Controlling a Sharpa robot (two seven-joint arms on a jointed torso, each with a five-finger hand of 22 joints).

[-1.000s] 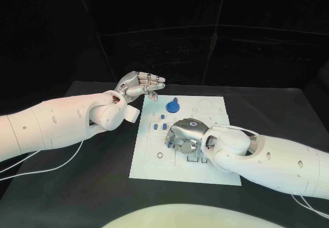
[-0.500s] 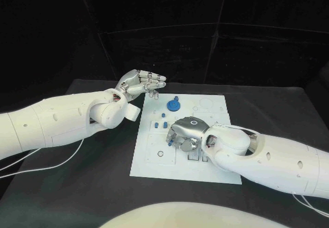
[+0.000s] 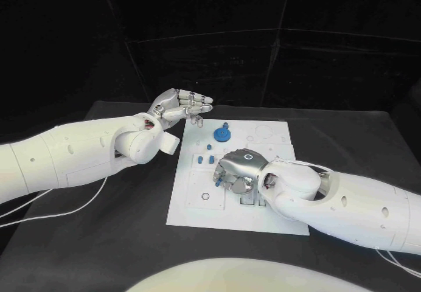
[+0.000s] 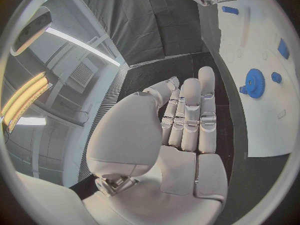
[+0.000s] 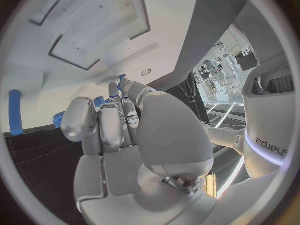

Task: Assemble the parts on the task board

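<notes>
A flat white task board (image 3: 230, 210), a smooth matte rectangle cut with shallow recesses and small round holes, lies in the middle of the black table (image 3: 105, 243).

The left hand (image 3: 180, 106), silver and glossy with segmented metal fingers, hangs above the table just off the board's far left corner. Its fingers are held out, only slightly bent, side by side. In the left wrist view they stand nearly straight and close together over the pale palm (image 4: 181, 135), and nothing lies in them.

The right hand (image 3: 236, 172) is down over the middle of the board, its rounded silver back uppermost and its fingers bent under towards the plate. In the right wrist view the fingers (image 5: 112, 120) are drawn together, with small blue pieces (image 5: 99, 101) showing just at their tips. Whether they grip a piece or only touch it cannot be told.

Near the board's far edge lies a round blue gear (image 3: 222, 134), toothed at the rim, with a small knob beside it. The left wrist view shows it as a flat disc (image 4: 255, 82). A few short blue pegs (image 3: 204, 159) lie just left of the right hand. A longer blue rod with rounded ends (image 5: 15, 112) shows on the board in the right wrist view.
</notes>
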